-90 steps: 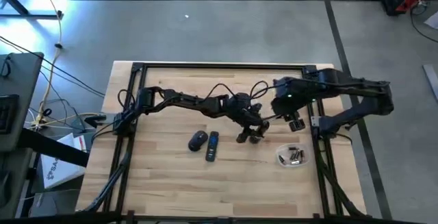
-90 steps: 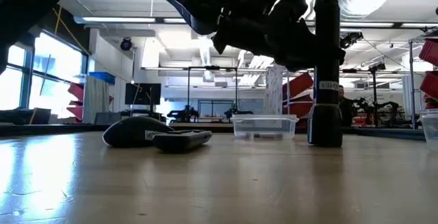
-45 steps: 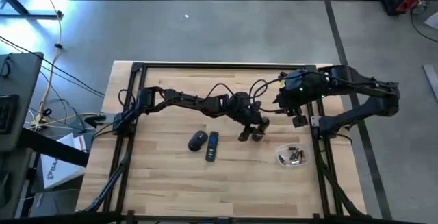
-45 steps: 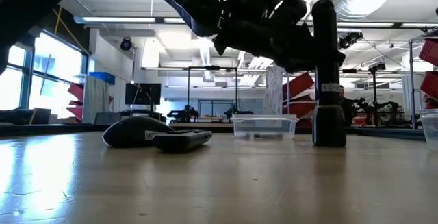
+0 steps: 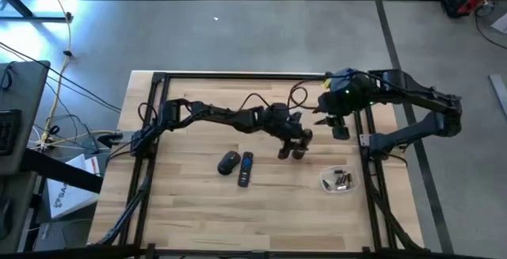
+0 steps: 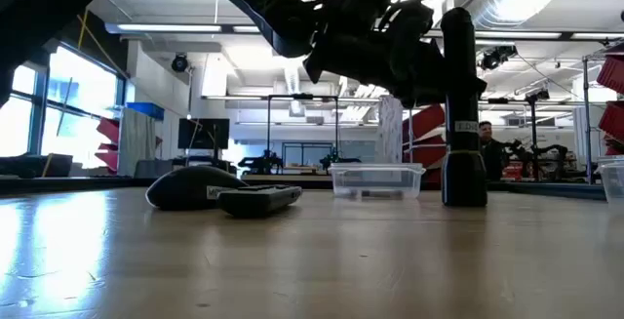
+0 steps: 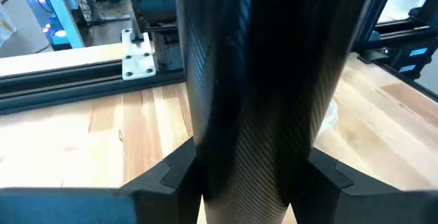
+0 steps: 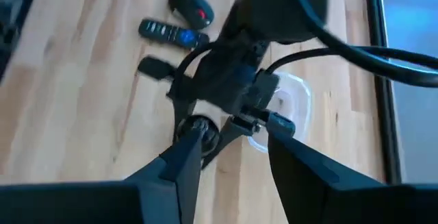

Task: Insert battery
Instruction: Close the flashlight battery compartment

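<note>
A black cylinder (image 6: pixel 462 134) stands upright at the table's middle right, its lower end (image 6: pixel 465 200) on the wood. My left gripper (image 5: pixel 295 146) is shut on it, and the cylinder (image 7: pixel 260 80) fills the left wrist view. My right gripper (image 5: pixel 337 124) hangs open and empty above the table, just right of and beyond the cylinder. It looks down on the cylinder's top end (image 8: pixel 200 129). Several batteries lie in a clear dish (image 5: pixel 338 181) near the right edge. My left gripper pinches the cylinder's upper half (image 6: pixel 458 80) between its two fingers (image 7: pixel 168 176), one on each side. They come in about level from the table's left and lie across the cylinder. The cylinder stays upright, its lower end on the table.
A dark mouse (image 5: pixel 229 161) and a black remote (image 5: pixel 246 169) lie side by side left of the cylinder. Bare wood shows along the near edge. The black frame rails (image 5: pixel 253 75) run around the table.
My right gripper has drawn back from the cylinder toward the table's far edge. The cylinder has stayed upright in my left gripper.
</note>
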Controlling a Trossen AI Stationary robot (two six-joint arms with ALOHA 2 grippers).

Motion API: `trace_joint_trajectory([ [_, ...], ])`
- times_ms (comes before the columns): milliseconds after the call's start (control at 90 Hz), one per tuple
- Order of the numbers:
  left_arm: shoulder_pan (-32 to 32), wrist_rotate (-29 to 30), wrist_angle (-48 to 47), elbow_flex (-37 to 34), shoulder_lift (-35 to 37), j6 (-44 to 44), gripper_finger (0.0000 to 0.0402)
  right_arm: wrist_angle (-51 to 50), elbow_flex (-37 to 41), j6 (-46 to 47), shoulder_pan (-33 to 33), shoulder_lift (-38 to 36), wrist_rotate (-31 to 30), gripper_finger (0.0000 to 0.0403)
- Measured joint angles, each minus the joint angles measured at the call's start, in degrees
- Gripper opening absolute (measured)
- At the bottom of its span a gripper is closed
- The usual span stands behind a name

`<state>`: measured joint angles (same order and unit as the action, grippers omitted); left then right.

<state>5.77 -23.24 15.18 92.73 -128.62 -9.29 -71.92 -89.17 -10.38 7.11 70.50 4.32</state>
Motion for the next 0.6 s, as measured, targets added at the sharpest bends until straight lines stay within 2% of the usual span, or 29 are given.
trace_joint_trajectory([
  [144,-1.1,-0.25,-0.35,0.0,0.02,-0.88,0.0146,-0.55,0.0,7.34,-0.02,0.19,1.9,0.0138],
  [311,-2.27,2.87,-0.37,0.02,0.11,-4.03,0.0146,-0.81,0.02,17.76,-0.02,2.23,0.14,0.0138],
  [489,-2.62,5.85,0.68,0.02,0.11,-4.76,0.0146,-2.03,0.02,22.45,-2.52,3.15,0.12,0.0138],
  [600,-2.41,5.91,0.72,0.02,0.11,-4.84,0.0146,-3.13,0.02,22.68,-6.22,3.02,-2.8,0.0138],
])
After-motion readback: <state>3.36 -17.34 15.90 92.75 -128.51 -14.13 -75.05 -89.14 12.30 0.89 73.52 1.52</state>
